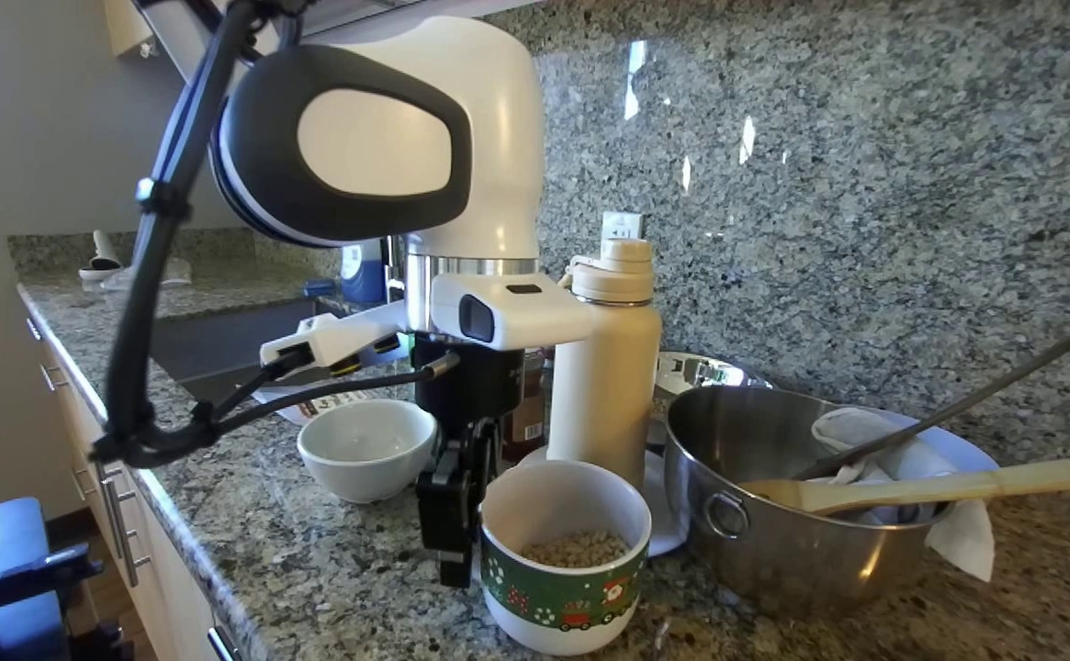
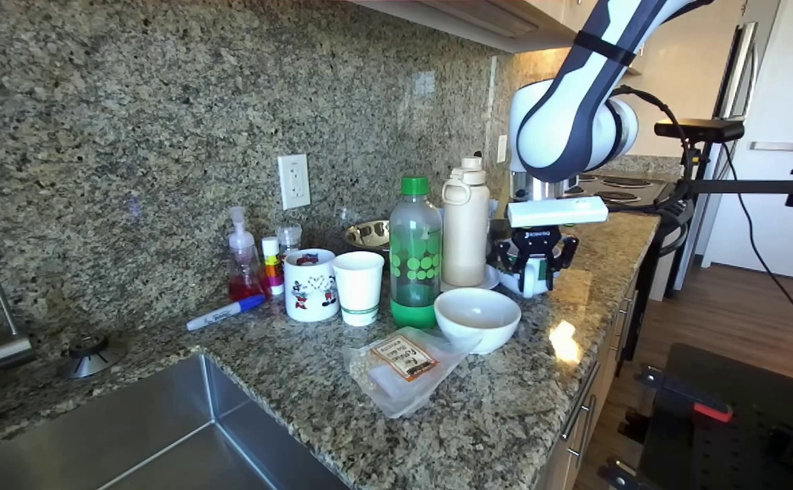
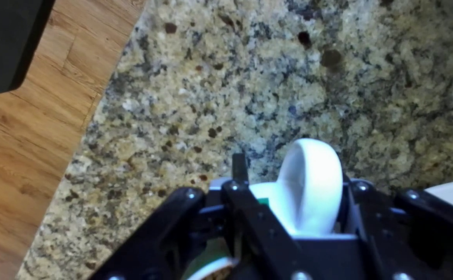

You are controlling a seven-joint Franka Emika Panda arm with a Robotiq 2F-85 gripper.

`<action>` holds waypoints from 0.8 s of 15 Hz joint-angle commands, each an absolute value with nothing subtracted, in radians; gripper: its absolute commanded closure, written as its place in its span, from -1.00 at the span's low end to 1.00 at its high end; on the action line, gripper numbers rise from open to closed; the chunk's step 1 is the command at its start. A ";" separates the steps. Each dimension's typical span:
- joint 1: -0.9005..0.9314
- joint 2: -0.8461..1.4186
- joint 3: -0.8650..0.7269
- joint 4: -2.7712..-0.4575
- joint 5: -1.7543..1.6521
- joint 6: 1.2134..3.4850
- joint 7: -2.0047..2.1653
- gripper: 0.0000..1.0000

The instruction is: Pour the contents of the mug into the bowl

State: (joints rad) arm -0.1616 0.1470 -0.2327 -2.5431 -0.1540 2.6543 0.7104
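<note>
The mug (image 1: 562, 588), white with a green patterned band, stands upright on the counter in an exterior view with light brown grains inside. Its white loop handle (image 3: 321, 186) shows in the wrist view between my gripper's (image 3: 291, 167) fingers. The fingers are spread; a gap shows between the handle and the left finger, and the right finger is close beside it. In both exterior views the gripper (image 1: 456, 551) (image 2: 537, 278) points down at the mug's handle side. The small white bowl (image 1: 367, 459) (image 2: 478, 323) stands on the counter apart from the mug; its inside looks bare.
A tall cream bottle (image 1: 603, 395) stands close behind the mug on a white plate (image 1: 672, 514). A steel pot (image 1: 773, 551) with utensils is beside it. A green bottle (image 2: 415, 272) and a plastic bag (image 2: 403, 367) lie near the bowl. The counter edge (image 2: 573, 395) runs along one side.
</note>
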 commanded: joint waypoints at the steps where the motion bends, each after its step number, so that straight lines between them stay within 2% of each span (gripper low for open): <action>1: -0.138 0.144 -0.254 -2.548 -0.189 2.673 0.719 0.59; 4: -0.131 0.140 -0.257 -2.553 -0.225 2.674 0.731 1.00; 12: -0.119 0.104 -0.275 -2.580 -0.302 2.674 0.745 0.97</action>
State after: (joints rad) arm -0.1367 0.1449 -0.2536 -2.5452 -0.2620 2.6594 0.7142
